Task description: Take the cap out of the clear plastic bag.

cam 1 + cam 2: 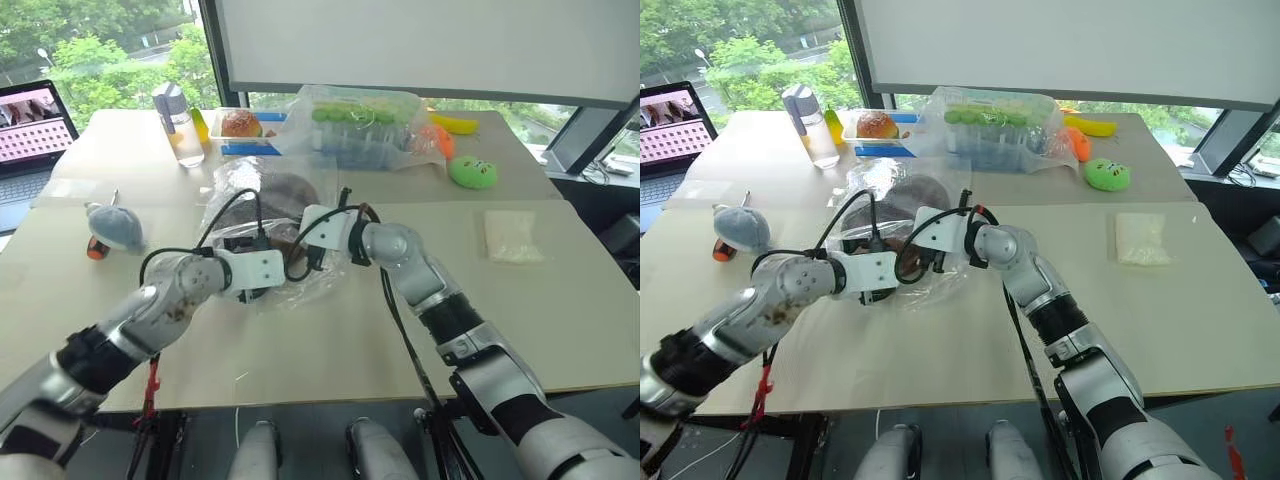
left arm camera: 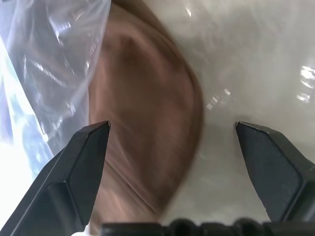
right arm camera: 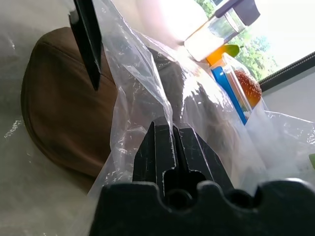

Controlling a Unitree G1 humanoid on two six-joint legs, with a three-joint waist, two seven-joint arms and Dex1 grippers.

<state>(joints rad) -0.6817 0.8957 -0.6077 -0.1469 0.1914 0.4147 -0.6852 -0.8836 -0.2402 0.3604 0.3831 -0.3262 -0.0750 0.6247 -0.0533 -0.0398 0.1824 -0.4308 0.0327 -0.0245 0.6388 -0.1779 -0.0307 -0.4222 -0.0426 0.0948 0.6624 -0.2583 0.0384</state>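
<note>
The clear plastic bag (image 1: pixel 262 215) lies crumpled at the middle of the table, and the dark-brown cap (image 1: pixel 287 192) lies inside it. My right gripper (image 3: pixel 170 130) is shut on a fold of the bag's film and holds it up off the table. In the left wrist view my left gripper (image 2: pixel 172 127) stands open at the bag's mouth. Its two black fingers (image 2: pixel 83 162) straddle the edge of the cap (image 2: pixel 147 123) without touching it. The right wrist view shows the cap (image 3: pixel 64 108) lying flat, with a left finger (image 3: pixel 88 39) hanging over it.
A blue-grey fuzzy toy (image 1: pixel 118 226) lies to the left, a laptop (image 1: pixel 30 130) at the far left. At the back stand a bottle (image 1: pixel 180 125), a box with a bun (image 1: pixel 241 124) and a bulging clear bag (image 1: pixel 360 125). A green toy (image 1: pixel 472 172) and a white packet (image 1: pixel 513 237) lie to the right.
</note>
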